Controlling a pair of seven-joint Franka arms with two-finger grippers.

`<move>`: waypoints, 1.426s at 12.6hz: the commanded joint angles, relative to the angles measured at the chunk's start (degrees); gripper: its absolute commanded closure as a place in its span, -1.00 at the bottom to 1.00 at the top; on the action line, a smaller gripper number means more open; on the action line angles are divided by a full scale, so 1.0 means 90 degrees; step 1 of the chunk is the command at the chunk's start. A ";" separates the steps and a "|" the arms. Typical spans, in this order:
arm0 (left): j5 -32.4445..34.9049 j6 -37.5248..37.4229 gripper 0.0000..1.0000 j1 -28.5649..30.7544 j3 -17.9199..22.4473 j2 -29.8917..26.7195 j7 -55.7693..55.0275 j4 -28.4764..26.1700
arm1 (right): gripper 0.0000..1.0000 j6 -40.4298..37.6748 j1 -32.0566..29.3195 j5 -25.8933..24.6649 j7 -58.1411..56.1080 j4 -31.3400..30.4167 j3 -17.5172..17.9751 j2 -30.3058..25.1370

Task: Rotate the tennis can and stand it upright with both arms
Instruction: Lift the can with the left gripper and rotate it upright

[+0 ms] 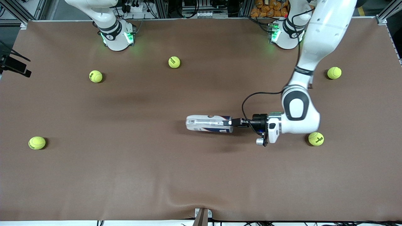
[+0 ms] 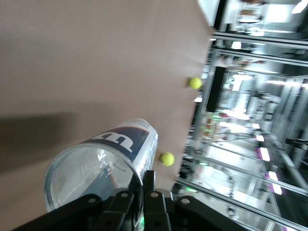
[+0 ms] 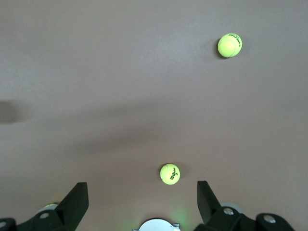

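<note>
Clear-plastic tennis can (image 1: 209,123) w/ white and navy label is held on its side in the air near mid-table over the brown cloth (image 1: 201,175), long axis running along the table from one arm's end toward the other; its open mouth faces the left arm's end. Left gripper (image 1: 234,122) is at that mouth, jaws pinched tight on the can's rim, one finger inside the mouth and one outside as far as the left wrist view shows; that view looks straight into the tube (image 2: 103,166), see-through wall, navy label on the outside, fingers (image 2: 150,190) closed at the rim edge. Whole can is lifted clear of the cloth. Left arm (image 1: 314,62) comes from its base down across the table, wrist bent level w/ the can. Right arm (image 1: 106,15) waits up by its own base, gripper seen at the left edge of the front view; right wrist view shows its fingers (image 3: 77,202) spread wide w/ nothing between them, over bare cloth w/ two balls. Five yellow-green tennis balls scattered, all apart from the can: one (image 1: 316,138) just beside the left arm's wrist, nearer the front camera; one (image 1: 334,72) near the left arm's base end; one (image 1: 174,62) mid-table close to the bases; one (image 1: 95,76) near the right arm's base; one (image 1: 37,142) at the right arm's end of the table.
</note>
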 commanded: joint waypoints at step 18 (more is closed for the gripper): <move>0.7848 -0.0311 1.00 -0.2410 -0.0010 -0.0506 -0.9339 0.1824 | -1.00 -0.0172 0.0051 0.0138 0.0402 0.0313 0.0174 0.0168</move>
